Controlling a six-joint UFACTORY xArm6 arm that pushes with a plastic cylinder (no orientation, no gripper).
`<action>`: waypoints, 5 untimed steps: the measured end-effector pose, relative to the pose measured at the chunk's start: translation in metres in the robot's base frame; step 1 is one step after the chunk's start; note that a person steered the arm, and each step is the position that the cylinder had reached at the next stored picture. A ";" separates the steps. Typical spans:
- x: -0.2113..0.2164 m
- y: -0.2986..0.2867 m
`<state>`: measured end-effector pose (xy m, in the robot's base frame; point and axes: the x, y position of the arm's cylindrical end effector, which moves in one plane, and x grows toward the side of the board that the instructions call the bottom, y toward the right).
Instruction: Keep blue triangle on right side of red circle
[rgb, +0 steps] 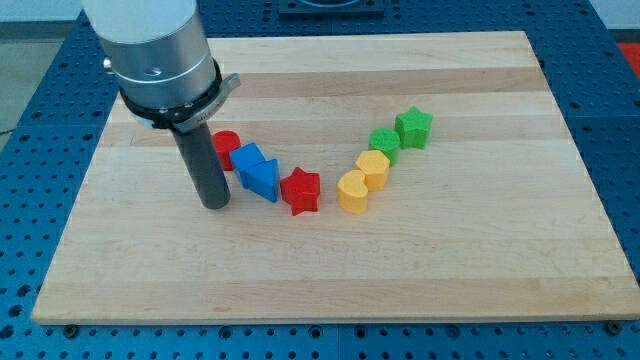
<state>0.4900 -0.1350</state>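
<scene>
The red circle (227, 146) lies left of the board's middle, partly hidden behind my rod. A blue cube (247, 158) touches its right side. The blue triangle (263, 179) lies just right of and below that cube, touching it, so it sits to the lower right of the red circle. My tip (214, 203) rests on the board just left of the blue triangle and below the red circle, a small gap away from the blue blocks.
A red star (300, 190) touches the blue triangle's right side. Further right, a yellow heart (352, 191), a yellow hexagon-like block (373, 168), a green block (384, 143) and a green star (413, 127) form a diagonal chain. The wooden board (480, 250) lies on a blue perforated table.
</scene>
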 end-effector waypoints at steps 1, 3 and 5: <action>0.013 0.000; 0.006 0.036; -0.030 0.076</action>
<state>0.4601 -0.0592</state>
